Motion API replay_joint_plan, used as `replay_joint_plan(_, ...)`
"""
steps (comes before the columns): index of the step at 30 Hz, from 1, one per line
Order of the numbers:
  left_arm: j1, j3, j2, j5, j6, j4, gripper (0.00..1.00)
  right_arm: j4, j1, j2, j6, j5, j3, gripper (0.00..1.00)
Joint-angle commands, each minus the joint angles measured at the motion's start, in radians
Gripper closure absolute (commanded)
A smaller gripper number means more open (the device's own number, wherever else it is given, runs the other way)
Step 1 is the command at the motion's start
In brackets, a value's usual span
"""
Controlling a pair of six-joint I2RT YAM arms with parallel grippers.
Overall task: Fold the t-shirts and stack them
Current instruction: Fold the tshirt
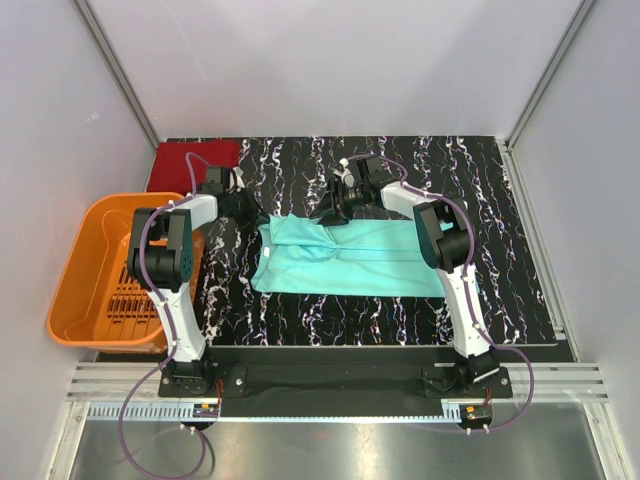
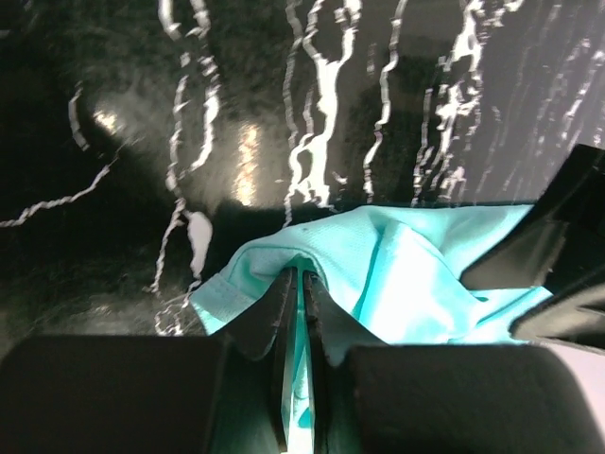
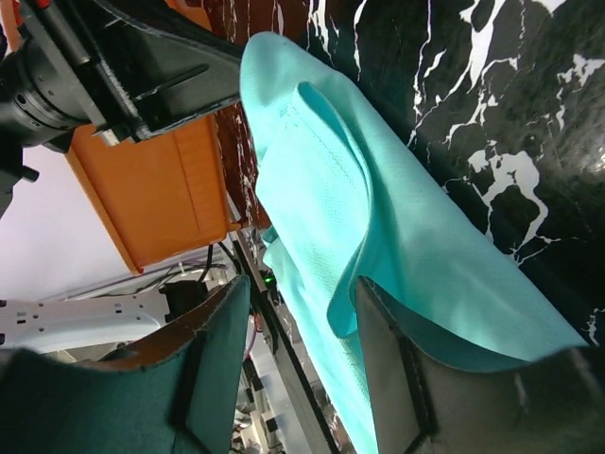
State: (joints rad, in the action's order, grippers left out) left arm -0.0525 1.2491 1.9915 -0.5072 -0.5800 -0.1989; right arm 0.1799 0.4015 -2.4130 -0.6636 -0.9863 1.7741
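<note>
The light teal-green t-shirt (image 1: pixel 350 257) lies partly folded on the middle of the black marbled table. My left gripper (image 1: pixel 254 214) is shut on its far left corner; in the left wrist view the cloth (image 2: pixel 397 274) is pinched between the closed fingertips (image 2: pixel 301 282). My right gripper (image 1: pixel 331 210) is at the shirt's far edge and is open; in the right wrist view the teal cloth (image 3: pixel 331 189) hangs in front of the spread jaws (image 3: pixel 302 331), against the right finger. The dark red t-shirt (image 1: pixel 193 160) lies at the table's back left corner.
An orange slatted basket (image 1: pixel 110 270) stands on the table's left edge and shows in the right wrist view (image 3: pixel 161 189). Grey walls close in the back and both sides. The table's near edge runs along the arm bases (image 1: pixel 330 350).
</note>
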Motion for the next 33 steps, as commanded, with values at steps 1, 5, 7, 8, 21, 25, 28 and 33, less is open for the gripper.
replay_joint_plan(1, 0.0, 0.001, -0.084, 0.135, -0.009, -0.063, 0.88, -0.025, 0.014, 0.04, -0.025, -0.057, -0.01, 0.44)
replay_joint_plan(5, -0.003, -0.049, -0.21, 0.182, -0.024, -0.086, 0.81, 0.128, 0.019, 0.058, 0.111, 0.079, 0.015, 0.41)
replay_joint_plan(7, -0.01, -0.056, -0.244, 0.171, -0.009, -0.091, 0.78, 0.179, 0.02, 0.051, 0.139, 0.123, 0.021, 0.39)
replay_joint_plan(8, -0.018, -0.053, -0.258, 0.167, 0.002, -0.109, 0.77, 0.194, 0.019, 0.045, 0.166, 0.135, 0.027, 0.39)
replay_joint_plan(21, -0.033, -0.116, -0.309, 0.061, 0.016, -0.057, 0.79, 0.202, 0.069, 0.078, 0.165, 0.127, 0.057, 0.8)
replay_joint_plan(25, -0.033, -0.119, -0.304, 0.076, 0.009, -0.051, 0.82, 0.216, 0.072, 0.104, 0.16, 0.11, 0.056, 0.92)
replay_joint_plan(28, -0.035, -0.129, -0.318, 0.073, 0.012, -0.043, 0.82, 0.198, 0.074, 0.169, 0.163, 0.101, 0.004, 0.92)
replay_joint_plan(33, -0.033, -0.126, -0.326, 0.067, 0.025, -0.053, 0.81, 0.221, 0.077, 0.245, 0.191, 0.078, -0.08, 0.92)
